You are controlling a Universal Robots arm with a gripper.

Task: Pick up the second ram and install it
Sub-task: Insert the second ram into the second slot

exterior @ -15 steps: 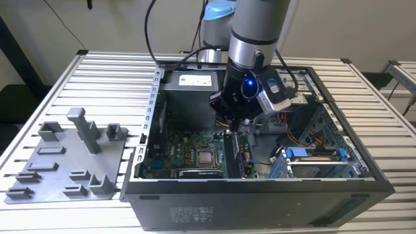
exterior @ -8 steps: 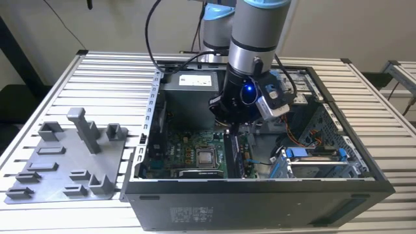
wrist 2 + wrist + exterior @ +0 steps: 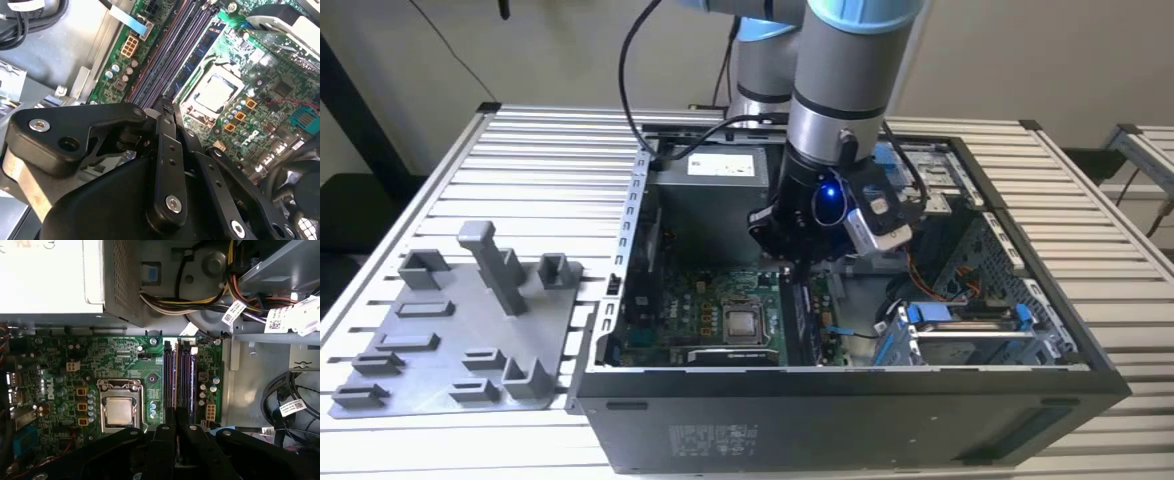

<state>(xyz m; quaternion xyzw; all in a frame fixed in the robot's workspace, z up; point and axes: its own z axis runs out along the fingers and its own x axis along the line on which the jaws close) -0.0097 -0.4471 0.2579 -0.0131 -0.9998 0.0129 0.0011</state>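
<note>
My gripper [image 3: 795, 268] hangs inside the open computer case [image 3: 854, 385], low over the green motherboard [image 3: 680, 320]. In both wrist views its black fingers [image 3: 162, 440] stand close together, right above the row of long memory slots [image 3: 186, 375] [image 3: 170, 55] beside the processor socket [image 3: 120, 410]. A thin dark stick seen edge-on, the second ram [image 3: 175, 390], runs out from between the fingers in line with the slots. The gripper [image 3: 169, 107] is shut on it. I cannot tell whether its lower edge touches a slot.
The power supply [image 3: 720, 170] and its cable bundle [image 3: 200, 300] sit at the case's far end. A drive cage with blue tabs [image 3: 961, 325] fills the case on the exterior view's right. A grey fixture plate [image 3: 454, 340] with holders lies on the slatted table [image 3: 520, 150].
</note>
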